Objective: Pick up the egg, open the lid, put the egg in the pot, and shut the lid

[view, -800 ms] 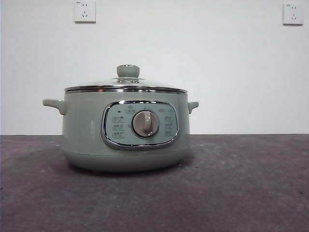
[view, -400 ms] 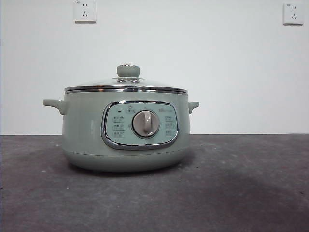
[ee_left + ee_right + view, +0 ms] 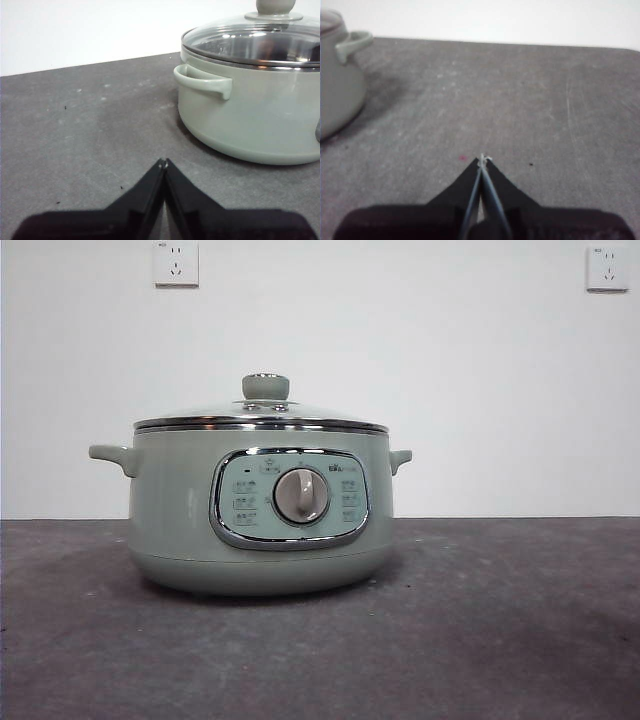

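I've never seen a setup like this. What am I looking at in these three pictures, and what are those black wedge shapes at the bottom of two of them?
It is a robot with two arms at a table, and each picture comes from a different camera. The front view looks level across the dark table at a pale green electric pot with a round silver dial. Its glass lid sits closed on top, with a green knob.

The other two pictures come from cameras on the arms' wrists. The black wedges are the grippers, the robot's two-jawed pincers. The left gripper is shut and empty, near the pot's side handle. The right gripper is also shut and empty, over bare table, with the pot at the picture's edge. Neither arm shows in the front view. No egg is visible on the table.
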You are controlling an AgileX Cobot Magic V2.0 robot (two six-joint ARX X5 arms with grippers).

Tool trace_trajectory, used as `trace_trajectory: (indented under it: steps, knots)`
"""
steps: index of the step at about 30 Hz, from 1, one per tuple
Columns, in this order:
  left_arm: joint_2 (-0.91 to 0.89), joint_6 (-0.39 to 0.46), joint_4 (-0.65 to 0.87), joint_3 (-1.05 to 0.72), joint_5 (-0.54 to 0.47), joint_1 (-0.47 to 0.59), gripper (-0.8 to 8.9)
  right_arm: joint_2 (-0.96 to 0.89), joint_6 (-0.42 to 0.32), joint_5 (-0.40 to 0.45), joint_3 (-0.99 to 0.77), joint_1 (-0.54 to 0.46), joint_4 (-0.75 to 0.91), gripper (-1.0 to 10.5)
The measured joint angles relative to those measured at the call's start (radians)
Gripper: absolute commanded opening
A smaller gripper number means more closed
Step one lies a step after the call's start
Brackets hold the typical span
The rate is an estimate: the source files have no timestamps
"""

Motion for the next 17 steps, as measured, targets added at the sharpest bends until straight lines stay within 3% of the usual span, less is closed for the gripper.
trace_trajectory:
  steps: [17]
  knots:
    - [0.010,-0.006,0.000,0.000,0.000,0.000,-0.04,-0.003,0.007,0.000,-0.001,0.000,0.002,0.0]
